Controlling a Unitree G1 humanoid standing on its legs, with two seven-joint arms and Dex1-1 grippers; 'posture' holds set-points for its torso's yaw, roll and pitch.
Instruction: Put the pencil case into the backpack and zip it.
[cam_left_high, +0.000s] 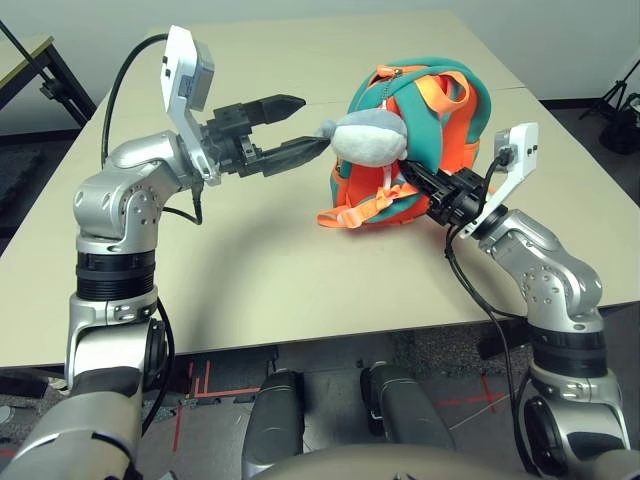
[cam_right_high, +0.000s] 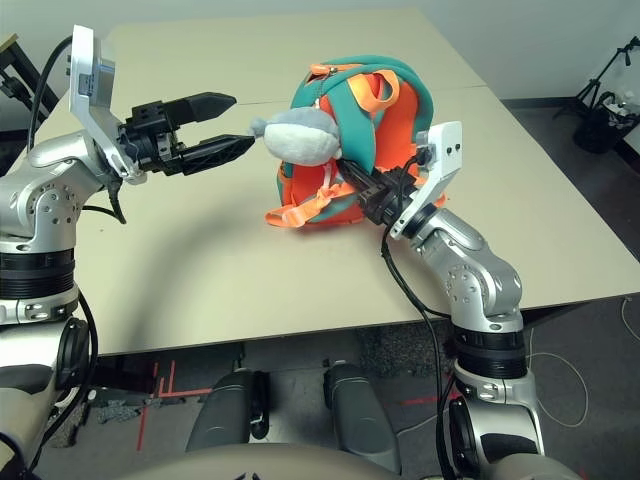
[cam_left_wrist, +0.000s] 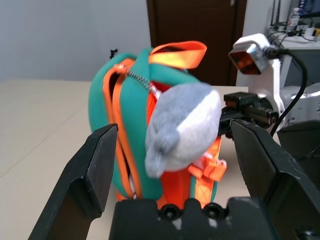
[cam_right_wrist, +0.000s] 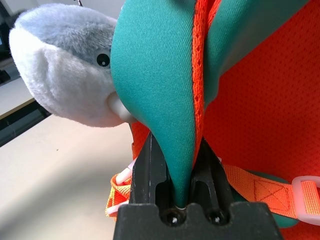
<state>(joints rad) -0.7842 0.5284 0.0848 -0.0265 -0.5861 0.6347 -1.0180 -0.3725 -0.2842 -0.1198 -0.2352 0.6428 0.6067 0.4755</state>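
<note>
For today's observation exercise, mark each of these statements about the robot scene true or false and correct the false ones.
1. The left gripper is clamped on the plush shark. False: its jaws stand open, and the wrist view shows the shark in front of them, ungripped.
2. The right gripper pinches a teal fold of the backpack. True.
3. The backpack stands on the table. True.
4. The backpack's straps are blue. False: they are orange.
5. The plush shark is grey and white. True.
</note>
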